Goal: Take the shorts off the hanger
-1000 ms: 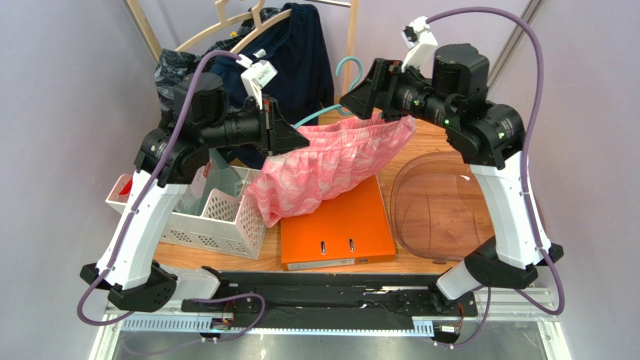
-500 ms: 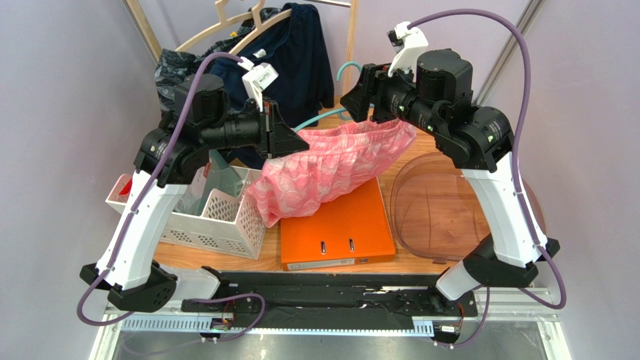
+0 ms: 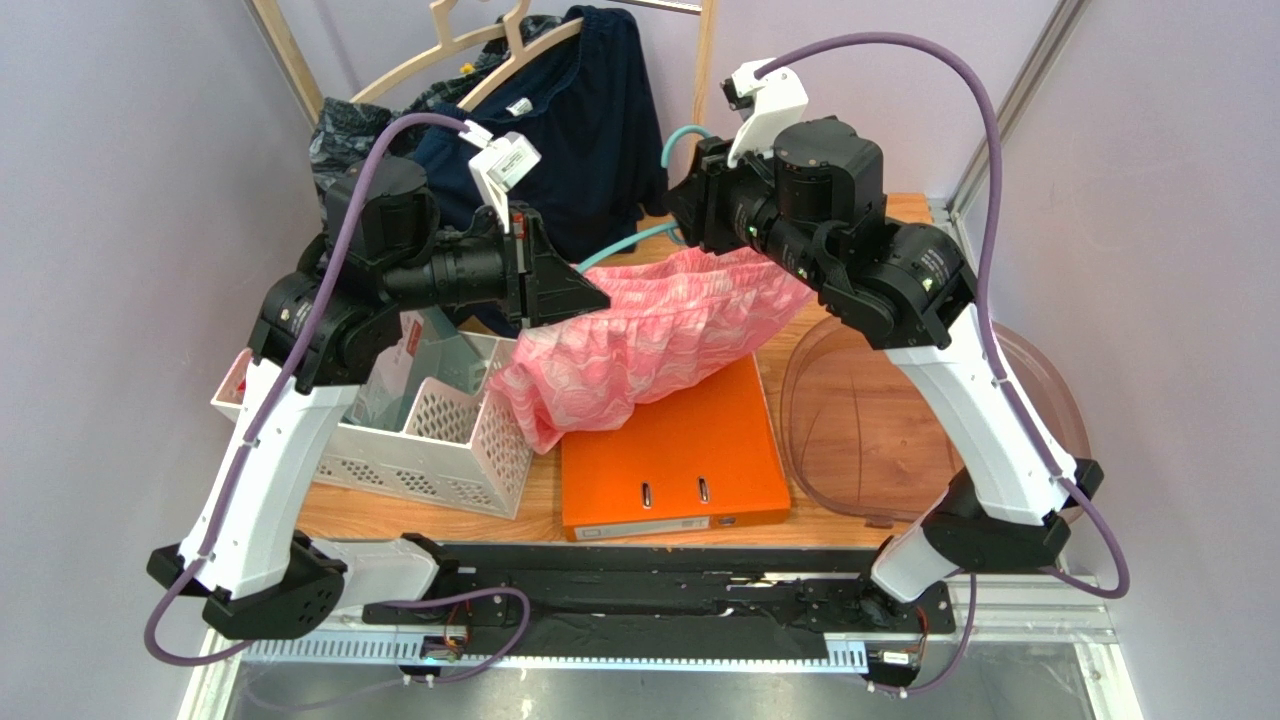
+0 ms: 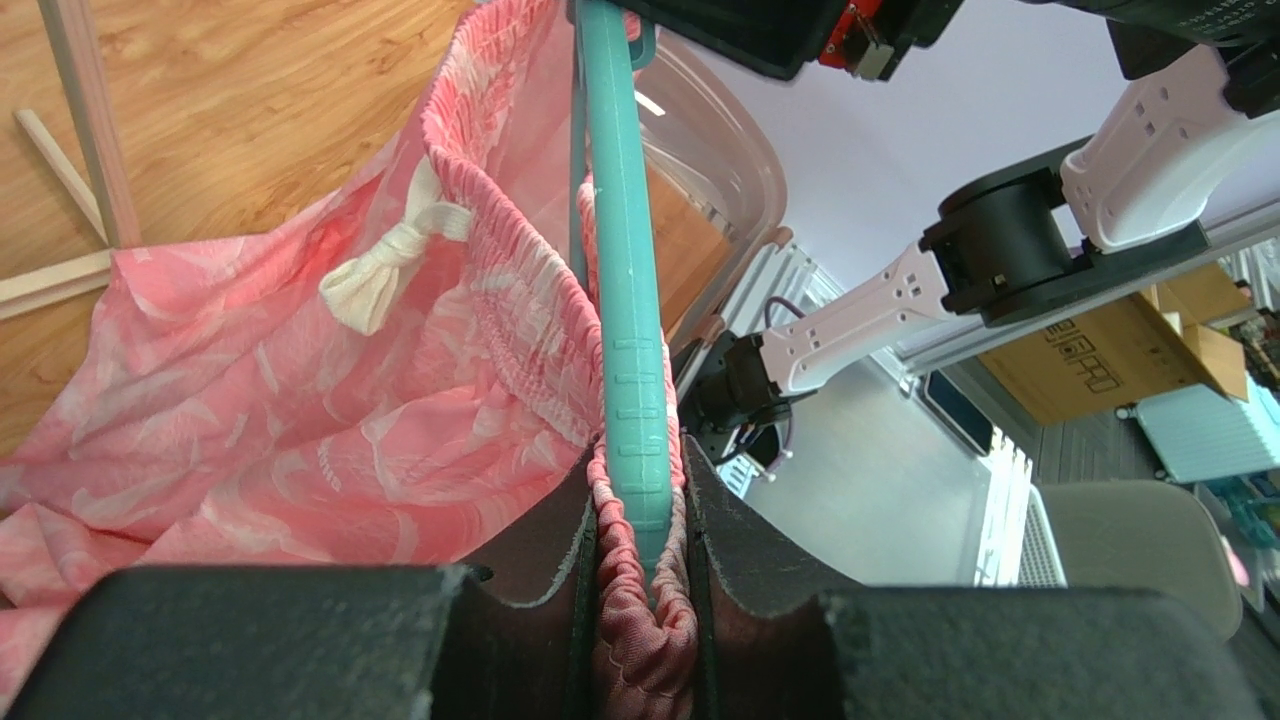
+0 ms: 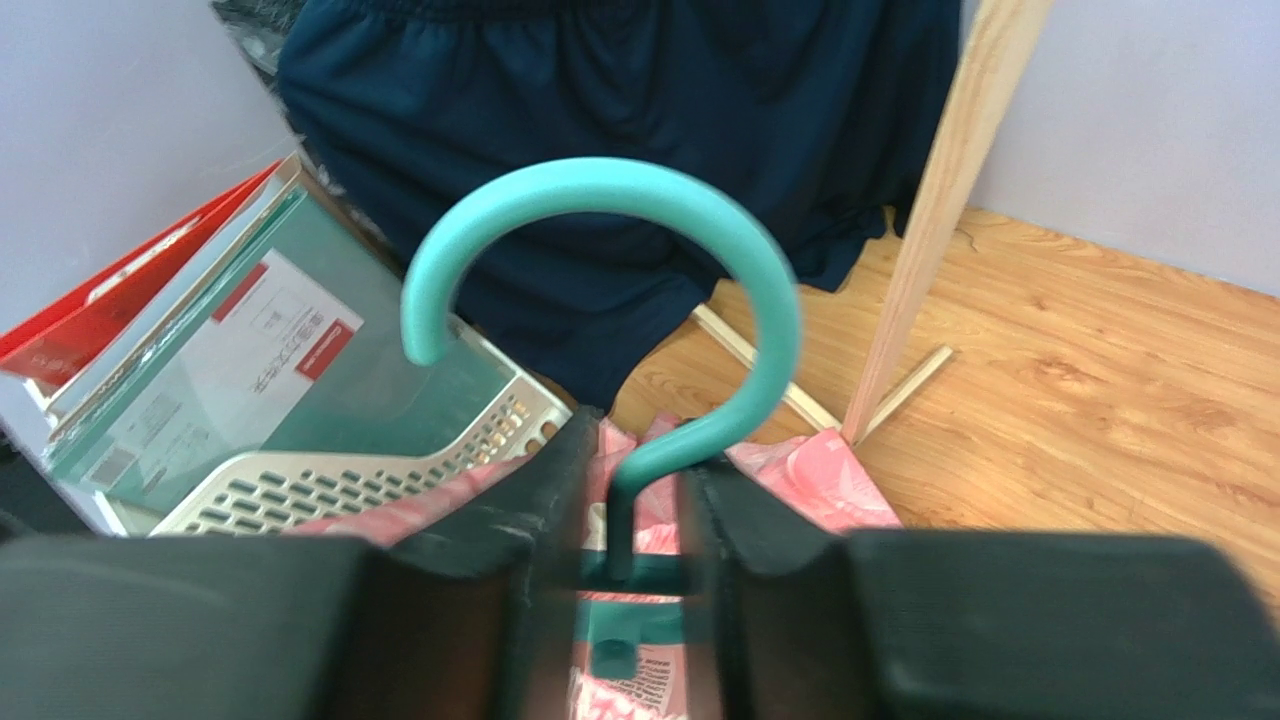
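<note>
Right gripper (image 5: 639, 503) has swung left, jaws straddling the hanger (image 5: 601, 180) neck; they do not pinch it yet. Left gripper (image 4: 639, 510) squeezes hanger and shorts (image 4: 271, 390) waistband. White basket (image 3: 451, 435) holds folders (image 5: 361, 375).

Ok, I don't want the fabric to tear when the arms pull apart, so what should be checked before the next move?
1. Left gripper shut on the shorts at the waistband: ok.
2. Left grip holds fabric alone: not ok, an arm of the hanger sits in the grip too.
3. Right gripper straddles the stem below the hanger's hook: ok.
4. Right jaws clamped on that stem: not yet.
5. Shorts off the hanger: not ok, the waistband is around it.
6. Hook free of the navy shorts behind it: cannot tell.
</note>
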Controlling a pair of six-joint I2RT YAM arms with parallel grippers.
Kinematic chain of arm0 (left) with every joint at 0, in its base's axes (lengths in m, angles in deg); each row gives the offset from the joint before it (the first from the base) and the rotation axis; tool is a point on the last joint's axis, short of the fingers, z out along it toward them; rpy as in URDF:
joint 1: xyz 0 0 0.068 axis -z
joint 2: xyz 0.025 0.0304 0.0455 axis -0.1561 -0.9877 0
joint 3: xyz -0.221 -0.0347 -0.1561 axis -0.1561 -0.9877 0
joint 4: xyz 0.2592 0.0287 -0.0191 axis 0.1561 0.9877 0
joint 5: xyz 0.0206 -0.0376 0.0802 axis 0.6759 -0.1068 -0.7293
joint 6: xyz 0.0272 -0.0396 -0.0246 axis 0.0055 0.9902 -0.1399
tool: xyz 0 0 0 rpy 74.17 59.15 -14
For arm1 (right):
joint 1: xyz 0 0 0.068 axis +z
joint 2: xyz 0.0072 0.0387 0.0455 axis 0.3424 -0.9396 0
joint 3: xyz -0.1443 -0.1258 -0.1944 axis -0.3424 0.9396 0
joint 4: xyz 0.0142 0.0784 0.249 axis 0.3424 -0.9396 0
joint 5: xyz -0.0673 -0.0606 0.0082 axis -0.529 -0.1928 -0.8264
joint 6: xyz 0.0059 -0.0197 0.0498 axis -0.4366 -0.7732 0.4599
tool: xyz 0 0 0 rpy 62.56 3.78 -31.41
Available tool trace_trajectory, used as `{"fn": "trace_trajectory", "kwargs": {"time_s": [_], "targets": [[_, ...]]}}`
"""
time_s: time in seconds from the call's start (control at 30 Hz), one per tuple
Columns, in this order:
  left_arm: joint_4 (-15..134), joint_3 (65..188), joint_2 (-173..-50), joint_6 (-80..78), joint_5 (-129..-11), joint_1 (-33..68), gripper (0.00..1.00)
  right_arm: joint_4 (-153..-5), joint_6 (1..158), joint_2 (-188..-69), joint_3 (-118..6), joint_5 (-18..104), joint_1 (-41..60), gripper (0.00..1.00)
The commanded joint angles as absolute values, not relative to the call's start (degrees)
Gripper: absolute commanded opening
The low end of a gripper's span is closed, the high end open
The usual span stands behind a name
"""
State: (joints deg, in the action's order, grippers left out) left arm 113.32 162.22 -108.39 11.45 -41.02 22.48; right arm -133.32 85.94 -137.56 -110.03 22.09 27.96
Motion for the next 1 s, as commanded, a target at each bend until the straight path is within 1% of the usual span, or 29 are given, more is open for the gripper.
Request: {"fn": "trace_trajectory", "kwargs": {"time_s": [0.0, 0.03, 0.07, 0.1, 0.13, 0.23, 0.27, 0.33, 0.37, 0.4, 0.43, 0.47, 0.53, 0.6, 0.7, 0.9, 0.97], "targets": [[105.5, 161.8, -106.0, 13.5, -39.4, 22.8, 0.00, -128.5, 84.5, -135.9, -108.7, 18.4, 30.4, 0.20], [105.3, 161.8, -106.0, 14.2, -39.5, 22.8, 0.00, -128.5, 84.2, -136.1, -109.2, 17.2, 30.7, 0.16], [105.3, 161.9, -106.2, 14.5, -39.7, 22.8, 0.00, -128.5, 83.7, -136.3, -109.5, 16.5, 31.4, 0.05], [105.3, 162.1, -106.3, 14.7, -39.9, 22.8, 0.00, -128.3, 83.4, -136.3, -109.9, 15.6, 31.7, 0.00], [105.9, 162.6, -106.6, 15.1, -40.7, 22.8, 0.00, -128.3, 83.0, -136.4, -110.2, 13.6, 32.1, 0.00], [106.9, 163.5, -106.7, 15.4, -42.6, 22.8, 0.16, -127.6, 81.4, -136.4, -111.3, 10.6, 33.1, 0.00], [107.0, 163.5, -106.4, 15.4, -43.3, 22.8, 0.30, -127.4, 81.2, -136.4, -111.3, 10.0, 33.2, 0.00], [107.1, 163.6, -105.7, 15.2, -45.5, 22.8, 0.40, -126.7, 81.1, -135.8, -111.3, 8.8, 33.2, 0.00], [107.1, 163.7, -105.4, 15.1, -46.3, 22.8, 0.49, -126.5, 80.8, -135.7, -111.0, 8.4, 33.3, 0.00], [107.3, 164.1, -105.0, 14.7, -47.9, 22.8, 0.61, -126.3, 80.7, -135.2, -110.8, 8.3, 33.3, 0.00], [108.0, 164.4, -104.9, 14.6, -48.8, 22.7, 0.67, -126.0, 80.5, -135.0, -110.7, 8.0, 33.3, 0.00], [108.4, 164.8, -104.5, 14.4, -49.6, 22.7, 0.68, -125.9, 80.5, -134.9, -110.6, 7.8, 33.2, 0.00], [109.2, 165.3, -103.9, 13.9, -52.5, 22.7, 0.75, -125.6, 80.3, -134.6, -110.5, 7.4, 33.3, 0.00], [109.5, 165.5, -103.1, 13.4, -55.5, 22.7, 0.77, -125.5, 80.4, -134.6, -110.7, 7.0, 33.3, 0.00], [109.7, 165.4, -102.5, 13.1, -55.9, 22.5, 0.78, -126.0, 80.8, -134.9, -111.5, 6.5, 33.3, 0.00], [108.9, 164.6, -103.4, 14.4, -50.1, 22.5, 0.71, -126.2, 80.9, -135.0, -111.7, 5.3, 33.2, 0.00], [108.6, 163.9, -103.3, 14.6, -48.8, 22.5, 0.70, -126.2, 81.0, -135.0, -111.5, 4.7, 33.2, 0.00]]}}
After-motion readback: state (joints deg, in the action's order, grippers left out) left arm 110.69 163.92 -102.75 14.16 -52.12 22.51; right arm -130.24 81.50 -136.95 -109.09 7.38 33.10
